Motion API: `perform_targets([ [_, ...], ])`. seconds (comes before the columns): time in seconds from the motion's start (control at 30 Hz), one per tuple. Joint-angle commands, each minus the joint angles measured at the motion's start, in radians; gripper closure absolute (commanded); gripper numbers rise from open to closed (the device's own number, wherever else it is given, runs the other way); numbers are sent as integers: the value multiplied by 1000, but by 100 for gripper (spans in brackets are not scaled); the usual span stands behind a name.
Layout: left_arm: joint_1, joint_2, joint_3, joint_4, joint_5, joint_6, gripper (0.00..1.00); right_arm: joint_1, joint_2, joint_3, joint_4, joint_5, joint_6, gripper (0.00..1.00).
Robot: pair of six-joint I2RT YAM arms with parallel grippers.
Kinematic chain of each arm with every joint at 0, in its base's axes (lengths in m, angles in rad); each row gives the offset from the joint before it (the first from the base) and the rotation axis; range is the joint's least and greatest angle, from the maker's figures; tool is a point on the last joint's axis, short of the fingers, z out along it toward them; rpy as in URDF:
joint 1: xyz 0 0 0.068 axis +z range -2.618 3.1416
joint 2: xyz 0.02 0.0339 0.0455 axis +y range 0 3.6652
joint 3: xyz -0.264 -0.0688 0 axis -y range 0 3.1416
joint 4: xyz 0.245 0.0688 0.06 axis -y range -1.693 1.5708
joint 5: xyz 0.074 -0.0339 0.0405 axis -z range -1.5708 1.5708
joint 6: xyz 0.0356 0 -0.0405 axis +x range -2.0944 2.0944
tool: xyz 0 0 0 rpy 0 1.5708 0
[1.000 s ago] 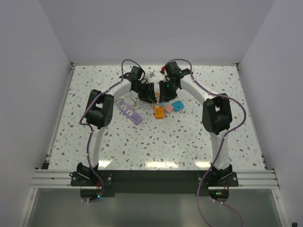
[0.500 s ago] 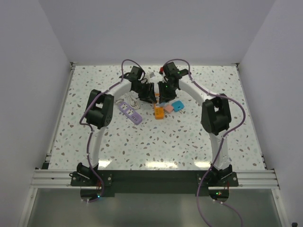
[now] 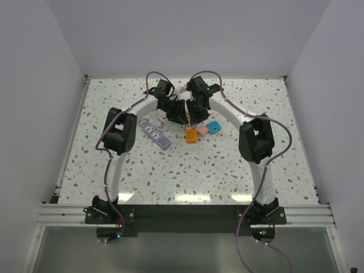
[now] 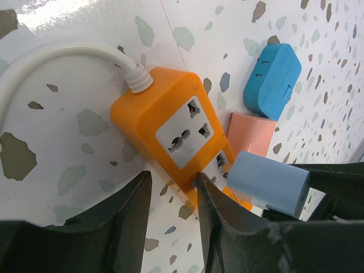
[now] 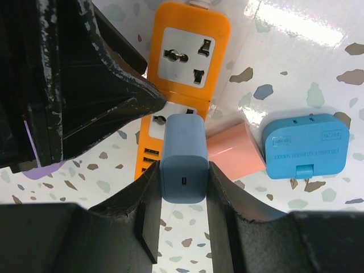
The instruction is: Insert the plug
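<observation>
An orange power strip [image 4: 148,102] with a white cable [image 4: 57,57] lies on the speckled table, also in the top view [image 3: 191,134] and the right wrist view [image 5: 219,28]. My right gripper [image 5: 183,170] is shut on a blue-grey plug [image 5: 183,153]. The plug's front end is at the strip's second socket; its prongs are hidden. The plug also shows in the left wrist view [image 4: 267,182]. My left gripper [image 4: 173,196] is open, and one of its fingers [image 4: 216,227] rests against the strip's edge. In the top view both grippers meet over the strip, left [image 3: 181,116] and right [image 3: 196,115].
A pink adapter [image 5: 233,151] and a blue adapter [image 5: 304,145] lie just right of the orange strip. A purple power strip [image 3: 155,134] lies to its left. The table's back wall is close behind the grippers.
My right arm has swung left, bringing the plug closer to my left gripper and over the orange strip. The left arm has stayed put.
</observation>
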Motion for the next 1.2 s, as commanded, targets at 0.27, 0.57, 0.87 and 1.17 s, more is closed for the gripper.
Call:
perform_targets([
  [0.27, -3, 14, 11, -1, 21, 25, 60, 28, 48, -68, 0, 62, -19, 100],
  [0.57, -3, 14, 0, 6, 33, 24, 60, 28, 103, -11, -3, 53, -13, 100],
  [0.87, -3, 18, 2, 8, 39, 21, 61, 34, 128, -13, -4, 76, -15, 100],
  [1.17, -5, 18, -3, 13, 55, 12, 62, 59, 149, -17, -4, 112, 8, 100],
])
